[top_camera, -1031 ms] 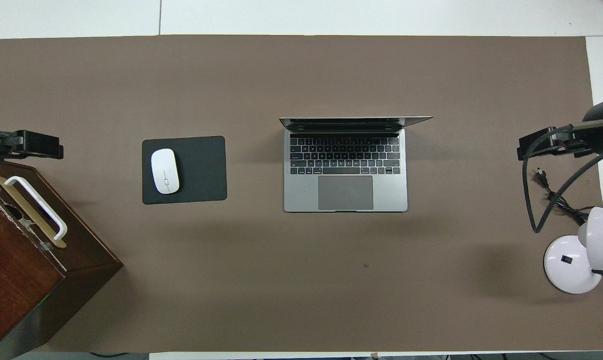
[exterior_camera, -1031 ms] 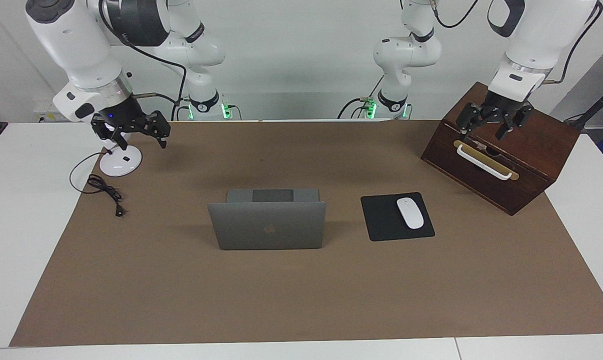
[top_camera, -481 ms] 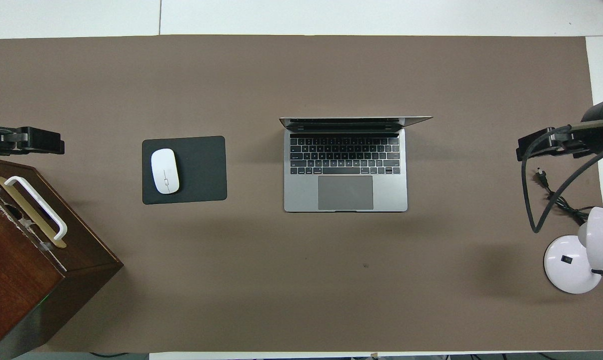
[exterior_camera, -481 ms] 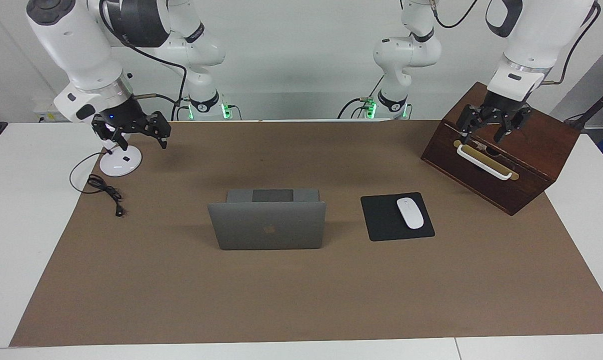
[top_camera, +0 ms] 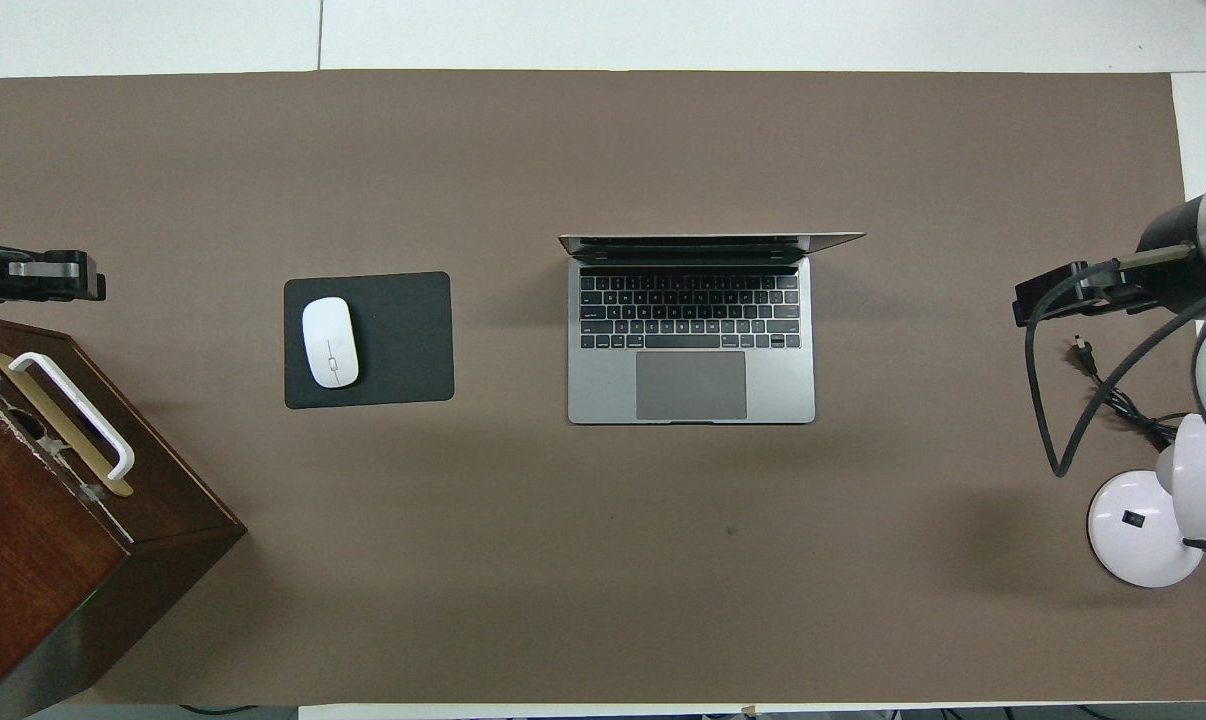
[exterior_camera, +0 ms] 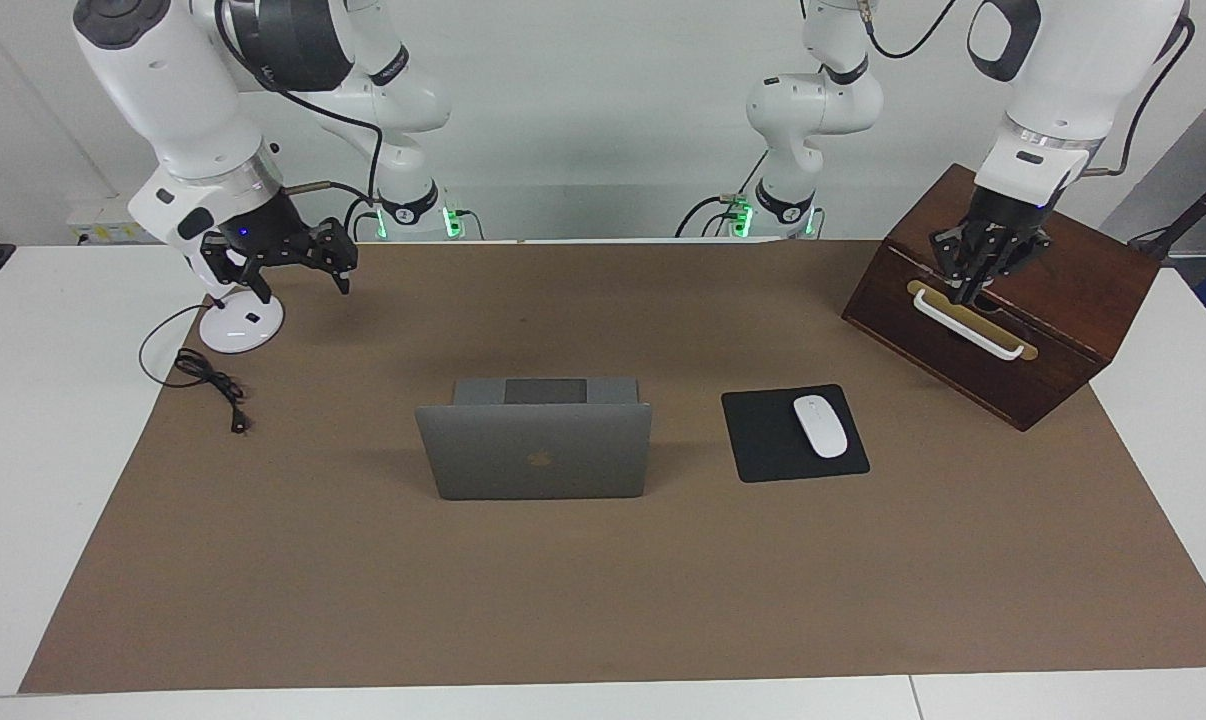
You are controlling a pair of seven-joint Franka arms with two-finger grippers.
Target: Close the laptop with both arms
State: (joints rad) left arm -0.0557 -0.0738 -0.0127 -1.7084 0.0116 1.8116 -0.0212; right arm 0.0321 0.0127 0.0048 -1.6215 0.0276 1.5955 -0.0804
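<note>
The silver-grey laptop (exterior_camera: 533, 455) (top_camera: 691, 385) stands open in the middle of the brown mat, its lid upright with the apple logo facing away from the robots. My left gripper (exterior_camera: 966, 292) (top_camera: 58, 275) hangs shut in the air beside the wooden box and holds nothing. My right gripper (exterior_camera: 298, 280) (top_camera: 1053, 295) is open in the air beside the lamp base, at the right arm's end of the table. Both grippers are well away from the laptop.
A dark wooden box (exterior_camera: 1053, 300) (top_camera: 53, 560) with a white handle (exterior_camera: 968, 325) stands at the left arm's end. A black mouse pad (exterior_camera: 768, 440) (top_camera: 403, 340) with a white mouse (exterior_camera: 820, 426) lies beside the laptop. A white lamp base (exterior_camera: 243, 325) (top_camera: 1143, 530) and a black cable (exterior_camera: 208, 380) sit at the right arm's end.
My left gripper has gone from open to shut in the air beside the box. The right gripper has shifted slightly toward the middle of the table. The laptop has not moved.
</note>
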